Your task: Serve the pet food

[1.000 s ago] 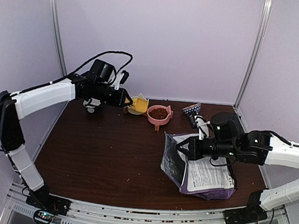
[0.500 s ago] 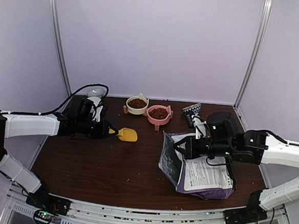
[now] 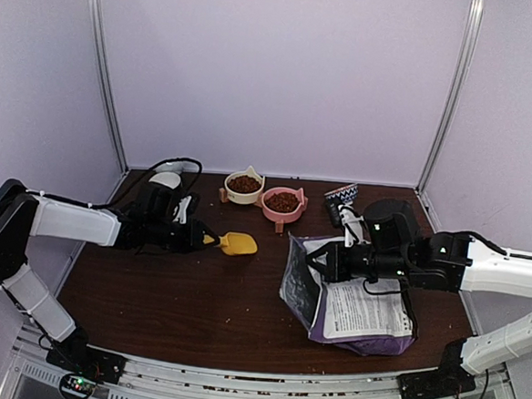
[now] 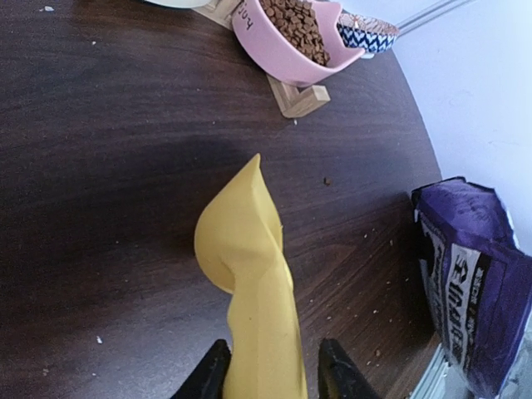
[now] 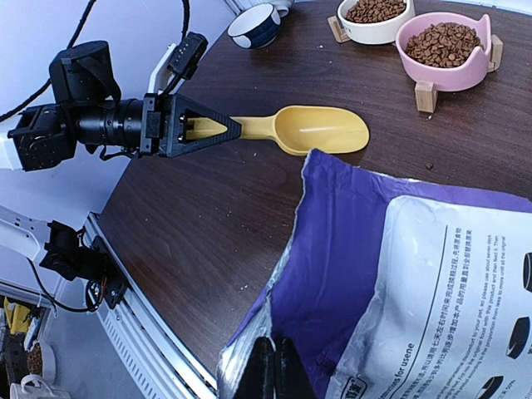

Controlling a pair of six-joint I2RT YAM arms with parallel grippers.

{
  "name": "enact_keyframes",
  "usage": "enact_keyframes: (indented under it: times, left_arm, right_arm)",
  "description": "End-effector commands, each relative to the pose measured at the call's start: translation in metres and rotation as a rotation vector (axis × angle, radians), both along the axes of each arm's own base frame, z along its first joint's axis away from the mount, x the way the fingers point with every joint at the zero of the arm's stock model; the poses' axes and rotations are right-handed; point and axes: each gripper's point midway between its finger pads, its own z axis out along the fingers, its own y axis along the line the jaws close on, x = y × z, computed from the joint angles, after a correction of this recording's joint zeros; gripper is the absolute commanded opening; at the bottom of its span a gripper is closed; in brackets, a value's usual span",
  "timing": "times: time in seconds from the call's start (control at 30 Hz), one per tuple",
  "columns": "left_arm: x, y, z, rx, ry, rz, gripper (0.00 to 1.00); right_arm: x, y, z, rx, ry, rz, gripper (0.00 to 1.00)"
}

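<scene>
**A:** From above, where is the left gripper (image 3: 203,239)?

**B:** Low over the table (image 3: 195,297), at the handle of the yellow scoop (image 3: 238,243), which is up off the wood. The pet food (image 3: 282,202) sits at the back, in the pink bowl (image 3: 272,213) and the cream bowl (image 3: 232,195) just beside it.

**A:** And the right gripper (image 3: 322,261)?

**B:** It is at the upper left edge of the purple bag (image 3: 301,289), which lies on its side to the right of the scoop.

**A:** What does the left wrist view show?

**B:** The fingers stand apart on either side of the scoop's handle, and a sliver of table shows between the handle and one finger. Kibble fills the pink bowl beyond.

**A:** And the right wrist view?

**B:** Its fingers are pinched together on the bag's open edge, next to the white label. Beyond them, the scoop is between the bag and the left gripper. Both bowls hold kibble.
</scene>
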Motion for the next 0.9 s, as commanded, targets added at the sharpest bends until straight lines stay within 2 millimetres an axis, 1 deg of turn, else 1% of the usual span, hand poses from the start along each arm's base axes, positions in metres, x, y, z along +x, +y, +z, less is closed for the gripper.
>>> enact_keyframes:
  times: [0.0,0.1,0.2,0.27,0.3,0.33,0.4,0.43,0.47,0.53,0.57,0.63,0.67,0.7,0.77,0.87]
  left_arm:
    - [0.005,0.002,0.0,-0.003,-0.037,0.006,0.48]
    - [0.007,0.01,-0.006,0.042,-0.031,0.041,0.63]
    - [0.008,0.016,-0.006,0.062,-0.038,0.06,0.72]
    - [0.01,0.024,-0.007,0.096,-0.04,0.089,0.85]
    - [0.01,0.032,-0.01,0.128,-0.035,0.113,0.87]
    - [0.012,0.043,-0.013,0.175,-0.032,0.154,0.89]
    - [0.014,0.07,-0.016,0.26,-0.02,0.241,0.9]
    - [0.014,0.083,-0.013,0.294,-0.03,0.277,0.9]
    - [0.014,0.093,-0.007,0.326,-0.057,0.305,0.9]
    - [0.013,0.107,0.021,0.383,-0.154,0.315,0.9]
    - [0.014,0.109,0.036,0.396,-0.212,0.3,0.9]
    - [0.01,0.101,0.067,0.39,-0.34,0.212,0.89]
    - [0.007,0.094,0.08,0.38,-0.402,0.151,0.89]
    - [0.001,0.083,0.093,0.347,-0.456,0.07,0.89]
    - [-0.017,0.057,0.112,0.29,-0.544,-0.109,0.88]
    - [-0.058,0.014,0.134,0.202,-0.632,-0.361,0.88]
  right_arm:
    - [0.007,0.008,0.027,0.077,-0.038,-0.014,0.0]
    - [0.007,0.006,0.027,0.079,-0.039,-0.02,0.0]
    - [0.007,0.005,0.029,0.079,-0.041,-0.021,0.0]
    - [0.006,0.005,0.03,0.079,-0.042,-0.019,0.0]
    - [0.006,0.005,0.031,0.078,-0.044,-0.015,0.0]
    - [0.005,0.005,0.035,0.075,-0.047,-0.008,0.0]
    - [0.003,0.005,0.038,0.04,-0.044,0.014,0.0]
    - [0.001,0.005,0.039,0.016,-0.039,0.032,0.0]
    - [-0.002,0.006,0.042,-0.003,-0.036,0.062,0.0]
    - [-0.012,0.011,0.05,-0.028,-0.03,0.14,0.0]
    - [-0.018,0.014,0.056,-0.024,-0.017,0.178,0.0]
    - [-0.032,0.019,0.071,-0.009,-0.007,0.269,0.0]
    - [-0.04,0.02,0.078,-0.004,0.004,0.314,0.0]
    - [-0.052,0.019,0.082,-0.002,0.032,0.371,0.0]
    - [-0.068,0.018,0.094,0.012,0.056,0.453,0.0]
    - [-0.085,0.011,0.108,0.042,0.061,0.52,0.0]
